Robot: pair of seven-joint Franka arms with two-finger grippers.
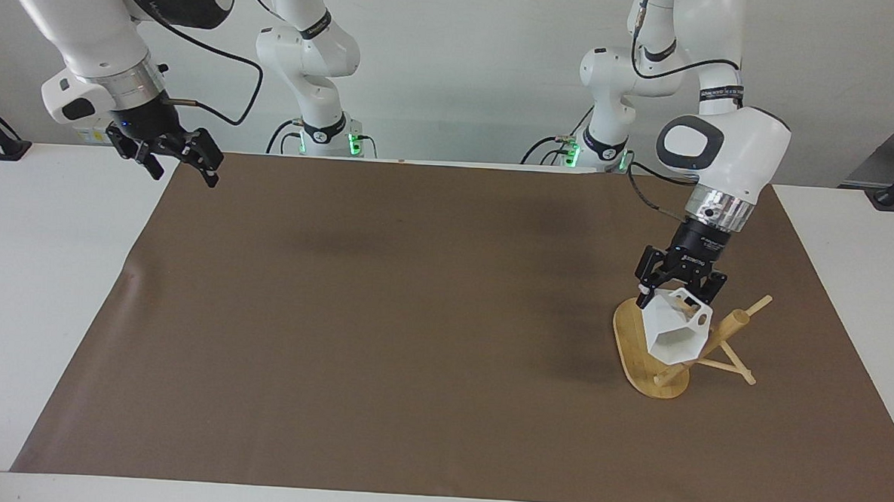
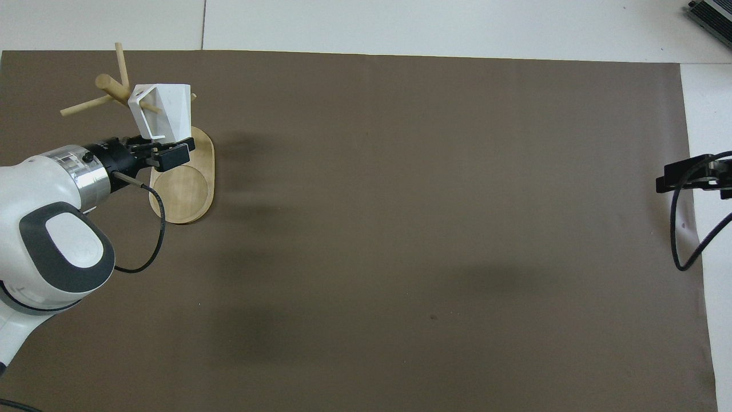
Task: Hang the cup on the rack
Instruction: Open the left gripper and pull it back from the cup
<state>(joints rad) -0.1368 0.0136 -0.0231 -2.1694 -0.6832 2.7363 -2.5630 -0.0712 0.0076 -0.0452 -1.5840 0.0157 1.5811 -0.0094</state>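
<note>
**Step in hand: seat the cup and release**

1. The right end effector point(image 1: 184, 172) waits in the air over the tabletop point(image 1: 46, 279), at the right arm's end. Its jaws stand apart and hold nothing. It takes no part in this step.

2. The left end effector point(image 1: 679, 293) is at the cup point(image 1: 673, 338), against the cup's base, over the rack point(image 1: 729, 329). Whether it is clamped on the cup or has let go cannot be told.

3. The cup is on the rack, near the tabletop's left-arm end. A thin peg point(image 2: 193, 96) passes through the handle point(image 2: 143, 107). The cup is clear of the rack's oval foot point(image 2: 186, 191) below it.

**Procedure (judged)**

- Confirm that the peg runs fully through the handle hole before withdrawing. The peg tip shows past the cup wall, so the seat looks deep enough.
- Finish opening without side load. The rack looks light, and a push on the cup could tip it.
- Withdraw back along the cup's own axis, toward the robots and upward, so the jaws do not catch the base or lift the handle off the peg.
- Expect the cup to swing and settle lower once the jaws are clear. Clear the post first.

**Orientation of the cup**

- Long axis: base to rim. It runs away from the robots, somewhat tilted.
- The hexagonal mouth points away from the robots. The narrow base points back at the left end effector.
- The handle lies on the side toward the post.
</note>
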